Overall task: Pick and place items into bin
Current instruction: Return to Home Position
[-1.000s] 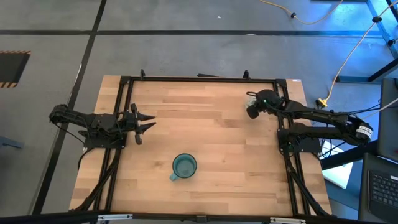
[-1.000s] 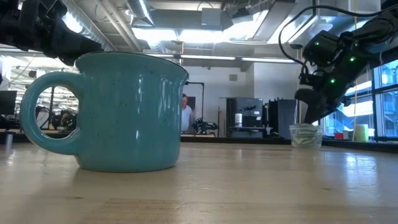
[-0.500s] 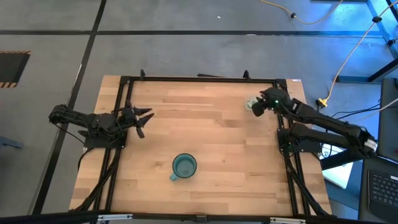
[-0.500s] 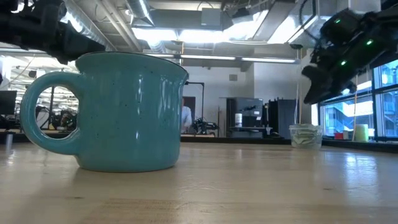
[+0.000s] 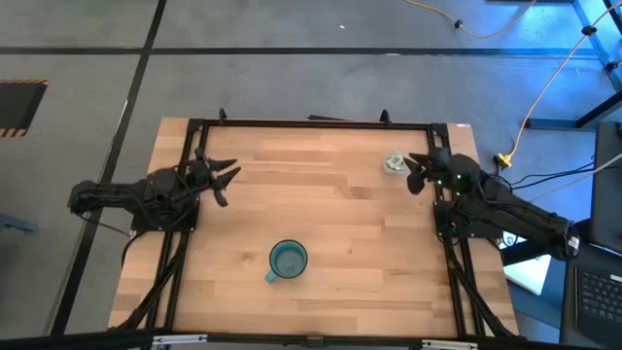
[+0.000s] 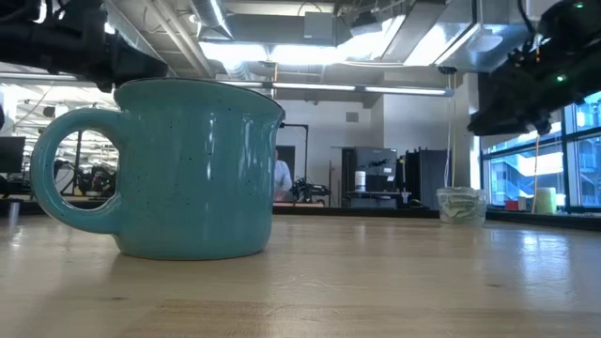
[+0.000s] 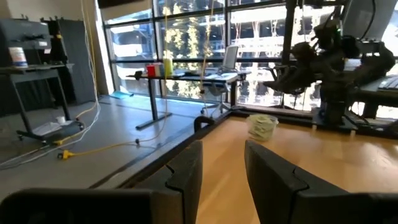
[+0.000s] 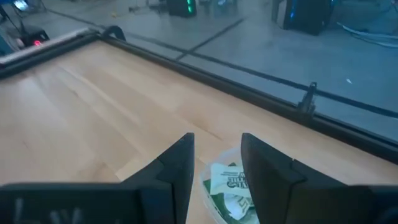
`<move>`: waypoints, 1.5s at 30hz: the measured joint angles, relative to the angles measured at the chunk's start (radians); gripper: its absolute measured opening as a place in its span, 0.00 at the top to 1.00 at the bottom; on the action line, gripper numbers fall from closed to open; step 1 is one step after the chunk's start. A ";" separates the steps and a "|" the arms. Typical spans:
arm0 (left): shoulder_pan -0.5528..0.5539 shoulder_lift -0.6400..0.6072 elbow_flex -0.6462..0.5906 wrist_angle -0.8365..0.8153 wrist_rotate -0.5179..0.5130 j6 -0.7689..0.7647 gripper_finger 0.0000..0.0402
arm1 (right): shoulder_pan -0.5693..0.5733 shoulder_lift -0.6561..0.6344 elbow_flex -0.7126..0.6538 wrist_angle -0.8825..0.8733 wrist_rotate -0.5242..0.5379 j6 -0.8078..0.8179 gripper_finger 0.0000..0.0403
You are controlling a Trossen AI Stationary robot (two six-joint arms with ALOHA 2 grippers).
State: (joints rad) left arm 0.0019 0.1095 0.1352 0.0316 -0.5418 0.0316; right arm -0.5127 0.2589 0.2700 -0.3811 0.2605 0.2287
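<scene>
Grey concrete floor [image 5: 292, 58] surrounds the light wooden table [image 5: 330, 219], which is ringed by a black frame [image 5: 311, 122]. At the table's left edge the left arm [image 5: 126, 197] lies folded. The left gripper [image 5: 229, 178] points inward over the wood, and its fingers [image 7: 186, 177] are parted by a narrow gap with nothing between them. The right arm [image 5: 505, 204] reaches in from the right edge. The right gripper [image 5: 413, 173] hangs raised off the surface just beside the bin, not touching it; its fingers [image 8: 267, 171] are likewise a little apart and hold nothing. A teal mug [image 5: 289, 261] stands upright near the table's front middle, well apart from both arms. The bin [image 5: 394, 161], a small translucent cup, stands upright near the far right corner. Inside it lie crumpled green-and-white packets [image 8: 229, 186], piled on one another.
</scene>
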 joint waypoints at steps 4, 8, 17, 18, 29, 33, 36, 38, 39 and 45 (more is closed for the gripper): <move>0.075 -0.001 0.000 0.003 0.058 0.008 0.72 | 0.008 -0.100 -0.049 -0.005 0.000 0.000 0.66; 0.135 -0.001 0.000 0.009 0.136 0.008 0.72 | 0.008 -0.189 -0.080 -0.012 0.000 -0.001 0.66; 0.214 -0.001 0.000 0.023 0.245 -0.016 0.72 | 0.009 -0.254 -0.099 -0.018 -0.028 -0.024 0.66; 0.219 -0.001 0.000 0.022 0.255 -0.018 0.72 | 0.009 -0.256 -0.099 -0.018 -0.028 -0.025 0.66; 0.231 -0.001 -0.101 0.186 0.265 -0.028 0.72 | 0.009 -0.256 -0.099 -0.012 -0.029 -0.031 0.66; 0.231 -0.001 -0.101 0.177 0.261 -0.030 0.72 | 0.009 -0.256 -0.099 -0.012 -0.029 -0.030 0.66; 0.231 -0.001 -0.101 0.175 0.265 -0.031 0.72 | 0.009 -0.256 -0.099 -0.012 -0.029 -0.033 0.66; 0.231 -0.001 -0.110 0.186 0.265 -0.030 0.72 | 0.009 -0.256 -0.099 -0.012 -0.029 -0.034 0.66; 0.231 -0.001 -0.118 0.189 0.264 -0.033 0.72 | 0.009 -0.256 -0.099 -0.012 -0.029 -0.034 0.66; 0.230 0.002 -0.127 0.175 0.249 -0.053 0.72 | 0.008 -0.256 -0.099 -0.012 -0.029 -0.037 0.66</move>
State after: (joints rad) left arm 0.2317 0.1117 0.0078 0.2064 -0.2932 -0.0214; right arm -0.5045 0.0032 0.1715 -0.3935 0.2317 0.1913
